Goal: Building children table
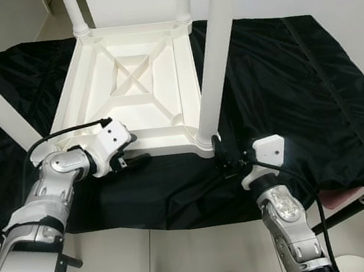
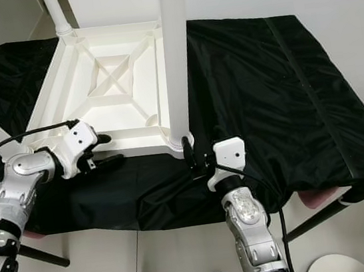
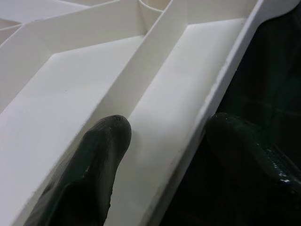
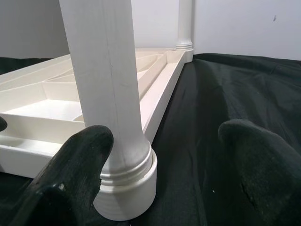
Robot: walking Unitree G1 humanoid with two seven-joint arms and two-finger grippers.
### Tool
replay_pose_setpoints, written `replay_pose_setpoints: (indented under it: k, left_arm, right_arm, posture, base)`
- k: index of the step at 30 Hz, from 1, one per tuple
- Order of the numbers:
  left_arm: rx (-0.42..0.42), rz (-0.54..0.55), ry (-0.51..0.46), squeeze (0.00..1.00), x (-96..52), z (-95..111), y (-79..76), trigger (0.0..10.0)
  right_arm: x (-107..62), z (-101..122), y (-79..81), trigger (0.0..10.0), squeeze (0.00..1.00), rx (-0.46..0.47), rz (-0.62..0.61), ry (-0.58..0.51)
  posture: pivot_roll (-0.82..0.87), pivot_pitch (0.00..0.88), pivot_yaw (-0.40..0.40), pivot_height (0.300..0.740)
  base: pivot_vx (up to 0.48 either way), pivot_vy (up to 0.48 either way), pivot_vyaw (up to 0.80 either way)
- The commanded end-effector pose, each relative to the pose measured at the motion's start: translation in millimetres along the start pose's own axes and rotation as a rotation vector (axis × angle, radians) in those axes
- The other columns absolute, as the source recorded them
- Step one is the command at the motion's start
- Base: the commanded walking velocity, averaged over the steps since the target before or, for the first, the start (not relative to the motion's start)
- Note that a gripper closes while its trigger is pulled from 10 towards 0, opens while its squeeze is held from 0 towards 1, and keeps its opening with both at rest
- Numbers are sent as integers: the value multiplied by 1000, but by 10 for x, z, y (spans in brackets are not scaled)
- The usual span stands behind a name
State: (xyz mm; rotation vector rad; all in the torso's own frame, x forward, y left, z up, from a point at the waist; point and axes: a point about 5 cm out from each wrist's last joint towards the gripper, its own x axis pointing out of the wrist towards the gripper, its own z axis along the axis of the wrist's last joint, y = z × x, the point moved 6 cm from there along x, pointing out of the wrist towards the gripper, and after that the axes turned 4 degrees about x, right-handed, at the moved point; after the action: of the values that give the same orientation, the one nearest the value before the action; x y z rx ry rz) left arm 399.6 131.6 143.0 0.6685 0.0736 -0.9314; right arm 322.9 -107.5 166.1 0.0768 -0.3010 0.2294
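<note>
Lying upside down on black cloth (image 1: pixel 295 81), white plastic table (image 1: pixel 137 88), ribbed underside up, legs vertical | left gripper (image 1: pixel 129 151) fingers spread, straddling near rim, one inside, one outside | right gripper (image 1: pixel 227 158) fingers wide apart, flanking near-right leg (image 1: pixel 215 58) base, gripping nothing | open cloth to the right

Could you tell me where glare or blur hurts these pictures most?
Left eye view: the white table top is nearly blown out against the black cloth. Left wrist view: the left gripper fingers are soft, out of focus. Right wrist view: the near leg is sharp.
</note>
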Motion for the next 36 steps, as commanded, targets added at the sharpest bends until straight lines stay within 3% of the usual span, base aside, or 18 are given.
replay_pose_setpoints:
  k: [1, 7, 9, 12, 13, 16, 17, 19, 21, 22, 35, 36]
  left_arm:
    - [-9, 63, 25, 0, -10, -64, 64, 10000]
    - [-73, 18, 36, 0, -25, -97, 82, 10000]
    - [-144, -28, 31, 0, -60, -102, 104, 6039]
    - [-157, -47, 37, 0, -69, -111, 101, 6235]
    - [-164, -48, 46, 0, -64, -122, 108, 4941]
    - [-174, -45, 52, 0, -58, -129, 116, 4941]
    - [-173, -47, 61, 0, -63, -142, 119, 3255]
    - [-171, -49, 67, 0, -68, -151, 120, 3255]
    - [-195, -50, 85, 0, -89, -182, 137, 1490]
    - [-198, -51, 91, 0, -102, -199, 137, 0]
    - [-223, -16, 151, 0, -296, -378, 219, 235]
    - [-219, -11, 173, 0, -356, -433, 229, 1490]
  right_arm:
    - [-33, -21, -9, 10000, 0, -7, -7, 10]
    - [-74, -35, -12, 10000, 0, -16, -11, 20]
    - [-109, -53, 4, 10000, 0, -25, -9, 28]
    - [-118, -52, 14, 10000, 0, -25, -9, 29]
    - [-124, -60, 17, 10000, 0, -29, -9, 32]
    - [-130, -70, 16, 10000, 0, -34, -9, 36]
    - [-133, -70, 14, 10000, 0, -36, -9, 36]
    - [-134, -69, 13, 10000, 0, -37, -10, 36]
    - [-145, -69, 8, 10000, 0, -39, -15, 37]
    - [-149, -71, 7, 10000, 0, -39, -17, 37]
    - [-178, -77, 27, 10000, 0, -42, -20, 45]
    - [-179, -79, 26, 10000, 0, -44, -18, 46]
  posture:
    - [-127, 169, 71, 740]
    - [-131, 184, 79, 740]
    - [-136, 194, 86, 740]
    - [-136, 196, 88, 740]
    - [-138, 200, 94, 740]
    - [-138, 200, 94, 740]
    - [-137, 205, 98, 740]
    - [-137, 205, 98, 740]
    - [-135, 212, 106, 740]
    - [-134, 213, 109, 740]
    - [-134, 223, 105, 740]
    - [-134, 224, 104, 740]
  base:
    - [0, 0, 0]
    - [0, 0, 0]
    - [0, 0, 0]
    - [0, 0, 0]
    - [0, 0, 0]
    - [0, 0, 0]
    - [0, 0, 0]
    - [0, 0, 0]
    - [0, 0, 0]
    - [0, 0, 0]
    - [0, 0, 0]
    - [0, 0, 0]
